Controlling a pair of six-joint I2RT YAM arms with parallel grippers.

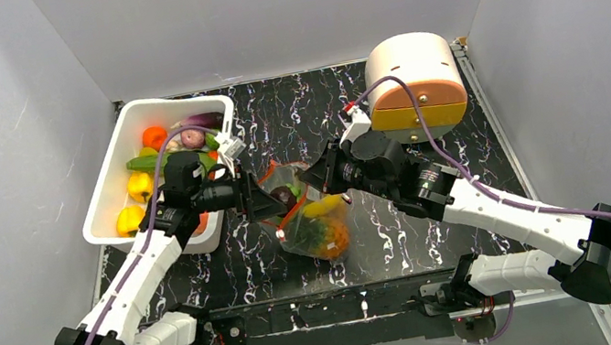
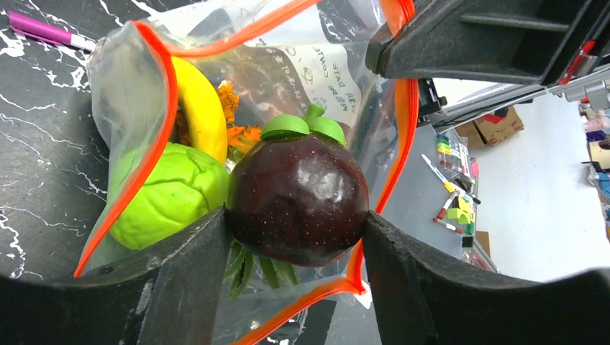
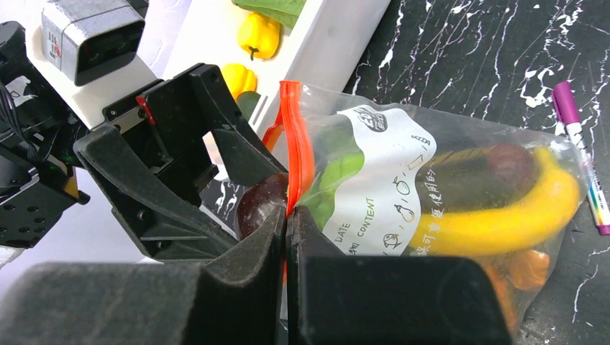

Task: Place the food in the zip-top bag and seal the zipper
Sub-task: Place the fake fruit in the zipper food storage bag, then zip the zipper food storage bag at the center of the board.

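Clear floppy zip-top bag [image 1: 315, 226] lay on the black marbled tabletop [image 1: 387, 243] between the two arms, mouth turned toward the left arm. Right gripper [image 3: 288, 223] was pinched tight on the orange-red zipper strip [image 3: 296, 136] at the bag's upper lip, fingers together with only the strip and film between them. Judged purpose: lift one lip so the mouth gaped and the limp plastic did not fold over. Left gripper [image 2: 295, 237] was clamped on a dark purple round toy fruit with a green cap [image 2: 298, 198], one finger on each flank, right at the bag's mouth with the zipper looping around it. Whether the fruit had fully crossed the lip could not be told. Inside the bag: a yellow toy banana [image 3: 503, 219], a lumpy light-green toy vegetable [image 2: 169, 194], and orange pieces deeper in, low against the bottom. White rectangular plastic tub [image 1: 106, 190] stood left of the bag holding more food, a yellow toy pepper [image 3: 259, 34] among it, so filling looked unfinished and the zipper unsealed. Thin purple pen [image 3: 575, 136] lay on the table just beside the bag's closed end, not part of the job. Round cream-and-orange container [image 1: 414, 81] sat beyond the bag, apart from it.
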